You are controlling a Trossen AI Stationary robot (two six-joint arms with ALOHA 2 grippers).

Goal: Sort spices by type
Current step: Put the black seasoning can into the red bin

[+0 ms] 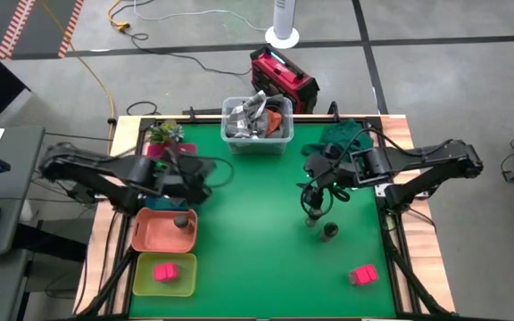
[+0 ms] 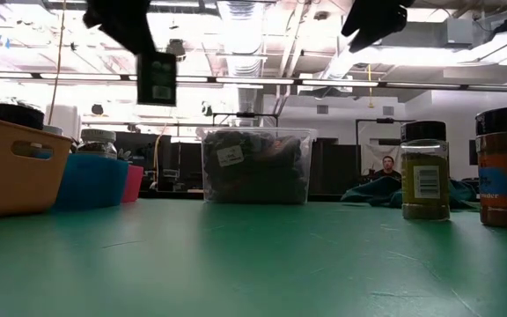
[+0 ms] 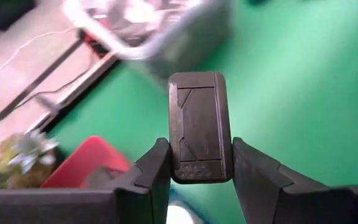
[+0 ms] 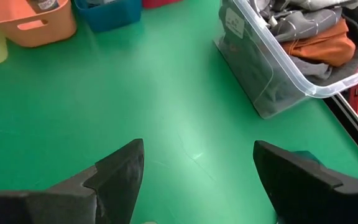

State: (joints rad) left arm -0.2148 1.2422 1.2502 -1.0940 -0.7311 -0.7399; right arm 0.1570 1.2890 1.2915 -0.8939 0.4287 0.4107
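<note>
The left gripper [image 3: 201,168] is clenched on a black rectangular box [image 3: 200,127], matte and bevelled, carried high near the clear bin [image 1: 257,125], likely bound for a tray. The right gripper [image 4: 197,171], released and wide, hangs over two round jars [image 1: 320,226] on smooth green table [image 1: 257,259], well in front of that bin.
</note>
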